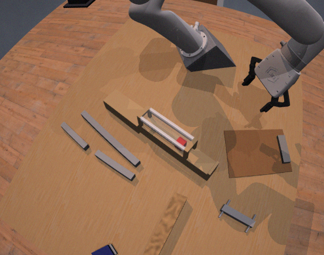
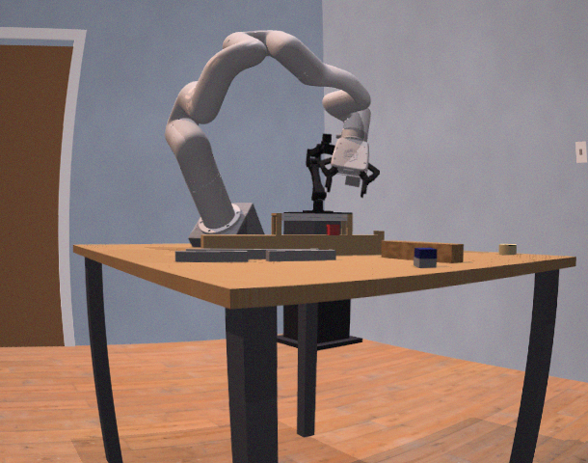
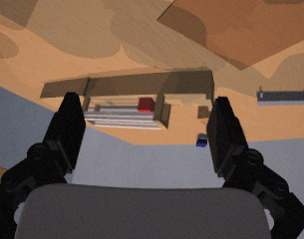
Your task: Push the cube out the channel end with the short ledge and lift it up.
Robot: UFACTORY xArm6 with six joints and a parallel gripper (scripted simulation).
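A small red cube (image 1: pixel 181 141) (image 2: pixel 333 229) (image 3: pixel 147 106) sits in the channel (image 1: pixel 171 124), between two white rails, close to its lower-right end. The channel stands on a long wooden base (image 1: pixel 120 105) (image 2: pixel 284 241). Past the cube's end is a short ledge with a raised lip (image 1: pixel 213 168) (image 2: pixel 378 232); the other end has a long flat ledge. My gripper (image 1: pixel 255 95) (image 2: pixel 346 191) (image 3: pixel 146 110) is open and empty. It hangs high above the table, behind and to the right of the channel, well clear of it.
Three grey bars (image 1: pixel 74 135) (image 1: pixel 110 138) (image 1: pixel 114 164) lie left of the channel. A brown mat (image 1: pixel 247 164) at the right bears a short grey block. A grey bar with pegs (image 1: pixel 237 215), a wood plank (image 1: pixel 164 224) and a blue block (image 1: pixel 104 250) (image 2: pixel 424 257) lie in front.
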